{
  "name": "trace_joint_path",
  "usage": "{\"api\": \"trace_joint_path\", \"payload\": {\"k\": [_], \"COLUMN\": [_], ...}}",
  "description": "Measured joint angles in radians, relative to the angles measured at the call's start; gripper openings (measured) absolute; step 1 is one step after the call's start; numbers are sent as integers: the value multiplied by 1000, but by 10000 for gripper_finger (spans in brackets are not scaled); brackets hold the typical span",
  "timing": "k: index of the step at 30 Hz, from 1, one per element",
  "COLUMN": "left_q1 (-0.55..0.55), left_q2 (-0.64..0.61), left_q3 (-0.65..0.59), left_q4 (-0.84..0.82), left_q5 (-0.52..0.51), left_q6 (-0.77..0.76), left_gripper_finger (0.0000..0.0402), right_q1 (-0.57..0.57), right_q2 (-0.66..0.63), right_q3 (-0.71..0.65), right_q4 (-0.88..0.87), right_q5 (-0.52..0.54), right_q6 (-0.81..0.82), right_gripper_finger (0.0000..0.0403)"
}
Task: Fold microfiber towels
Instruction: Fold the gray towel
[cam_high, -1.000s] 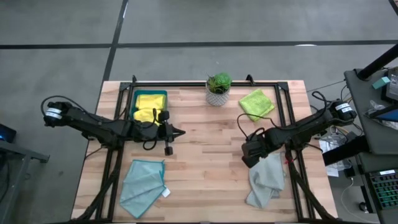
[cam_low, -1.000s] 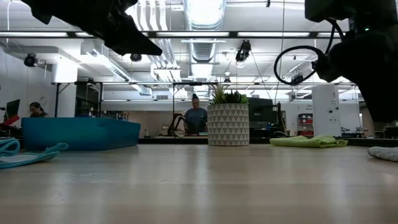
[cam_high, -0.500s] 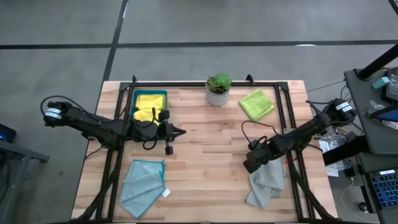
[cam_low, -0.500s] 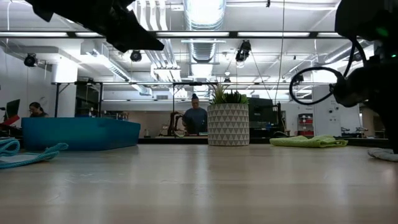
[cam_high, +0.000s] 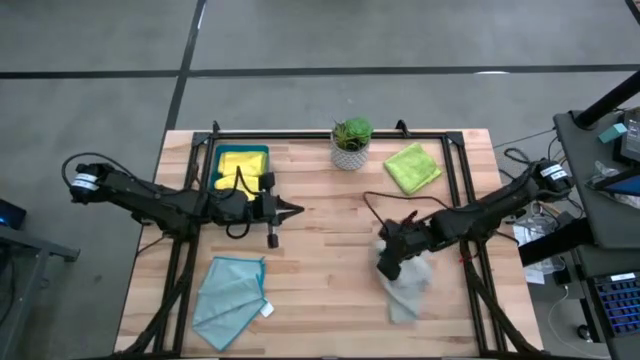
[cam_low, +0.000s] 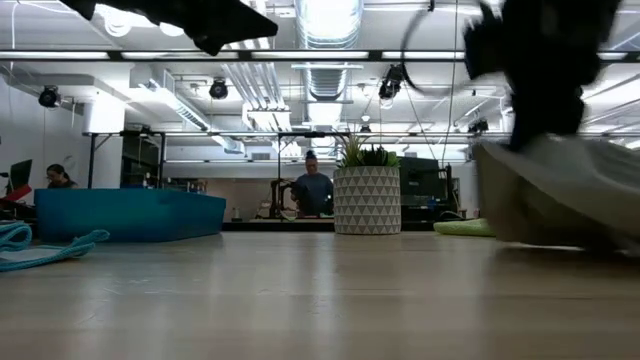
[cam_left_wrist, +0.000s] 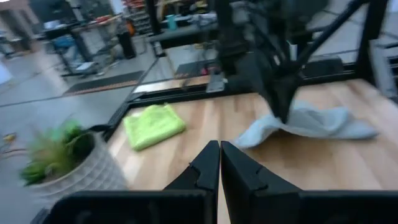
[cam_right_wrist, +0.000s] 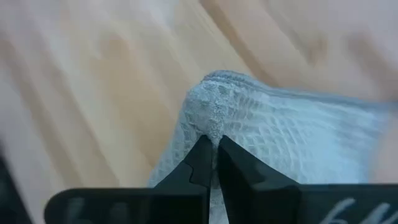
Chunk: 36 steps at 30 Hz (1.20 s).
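Here the right fingers (cam_high: 389, 268) pinch the grey towel (cam_high: 404, 292), which trails lengthwise toward the table's front edge

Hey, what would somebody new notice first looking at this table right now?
Probably the right end effector, shut on a corner of the pale grey towel and lifting it off the near right part of the table. Next, the bright lime green towel at the far right and the potted plant at the far middle edge.
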Motion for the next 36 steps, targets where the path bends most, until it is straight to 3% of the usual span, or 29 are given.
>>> {"api": "trace_joint_path", "payload": {"k": [8, 11, 15, 22, 26, 30, 36], "left_q1": [-8, -8, -13, -13, -13, -2, 32], "left_q2": [-4, -4, -4, 80, 153, 196, 231], "left_q3": [0, -1, -2, -3, 4, 10, 11], "left_q4": [18, 23, 36, 122, 179, 197, 280], "left_q5": [42, 105, 195, 179, 54, -119, -145], "left_q6": [1, 4, 4, 18, 96, 148, 158], "left_gripper_finger": [1, 17, 71, 195, 236, 246, 247], "right_q1": [-65, -78, -96, -128, -142, -143, -143], "right_q2": [-3, -3, -2, -2, -2, -2, -2], "right_q3": [217, 277, 324, 324, 318, 318, 313], "right_q4": [38, 64, 131, 300, 311, 318, 318], "right_q5": [79, 77, 101, 99, 101, 98, 90], "right_q6": [-398, -527, -659, -801, -839, -839, -839], "right_gripper_finger": [11, 11, 11, 11, 11, 11, 11]}}
